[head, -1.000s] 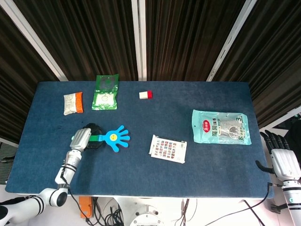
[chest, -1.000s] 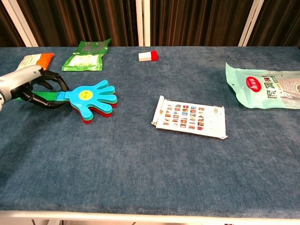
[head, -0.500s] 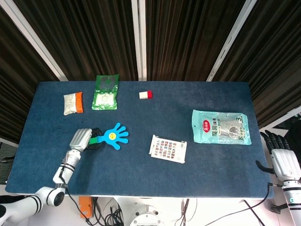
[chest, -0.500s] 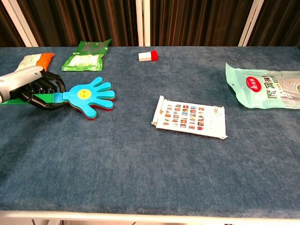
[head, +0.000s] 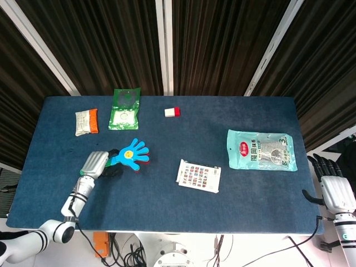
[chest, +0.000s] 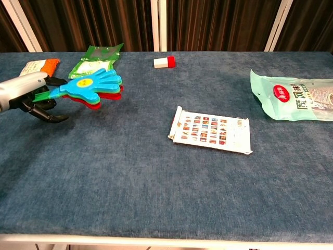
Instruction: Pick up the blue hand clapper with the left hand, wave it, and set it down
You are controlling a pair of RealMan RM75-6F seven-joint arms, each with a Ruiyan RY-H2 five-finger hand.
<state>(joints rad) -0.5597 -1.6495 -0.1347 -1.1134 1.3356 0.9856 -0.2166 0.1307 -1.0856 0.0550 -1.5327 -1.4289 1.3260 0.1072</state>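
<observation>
Lifted since a second ago, clapper now tilts toward 2 o'clock above the desk, left hand fingers gripping its handle; right hand hangs spread, holding nothing.

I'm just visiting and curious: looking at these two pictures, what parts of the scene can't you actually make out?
- The blue plastic hand clapper: its green handle end is hidden inside the left hand in both views.
- The right hand: seen only in the head view, beside the table; the chest view's frame leaves it out.
- The pale green printed pouch: cut off by the chest view's right edge.
- The white card of small coloured pictures: its pictures are too small to read.
</observation>
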